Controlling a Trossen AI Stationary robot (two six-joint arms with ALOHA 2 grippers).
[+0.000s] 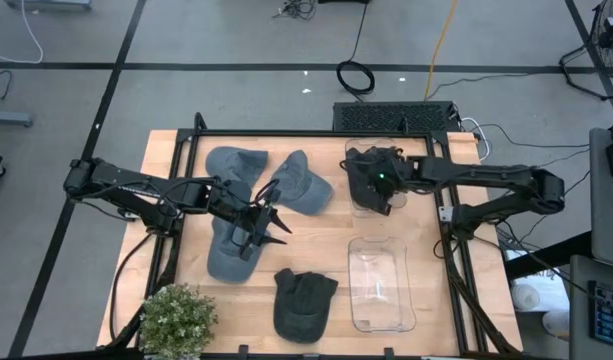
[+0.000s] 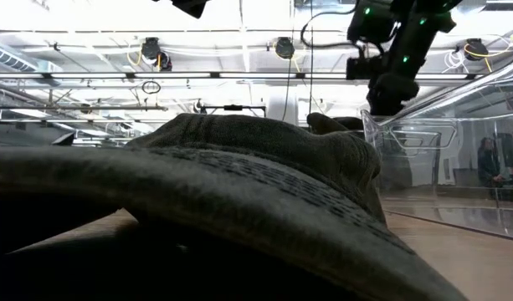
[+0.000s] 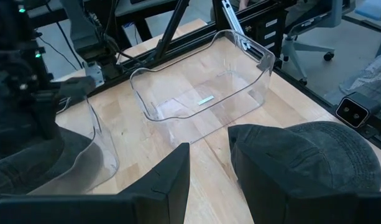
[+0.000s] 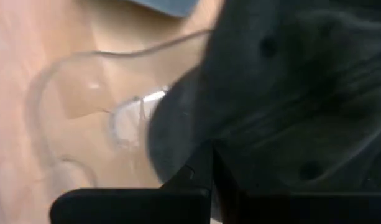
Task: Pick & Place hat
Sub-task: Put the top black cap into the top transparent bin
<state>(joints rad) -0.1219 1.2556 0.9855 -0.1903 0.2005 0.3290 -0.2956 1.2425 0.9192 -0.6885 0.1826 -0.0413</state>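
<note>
Several caps lie on the table. Two light grey caps (image 1: 236, 165) (image 1: 308, 185) rest far left, a third (image 1: 229, 252) nearer, and a dark cap (image 1: 304, 303) (image 3: 314, 155) sits by the near edge. My left gripper (image 1: 269, 216) (image 3: 212, 186) is open above bare wood beside the third grey cap and touches nothing. My right gripper (image 1: 381, 182) (image 4: 209, 171) is shut on a dark hat (image 1: 371, 170) (image 4: 289, 81) over the far clear bin (image 1: 374, 205). My right gripper pinches the dark hat's cloth (image 4: 240, 155) between its two fingers, coming from above and pointing down. The hat bunches around the fingertips and hangs into the far clear bin. The fingers and folds hide which part of the hat it has.
A second clear bin (image 1: 381, 285) (image 3: 202, 81) stands nearer on the right side. A potted plant (image 1: 174, 320) sits at the near left corner. A black frame (image 1: 286, 133) borders the table. In the low view the dark cap (image 2: 239, 192) blocks most of the sight.
</note>
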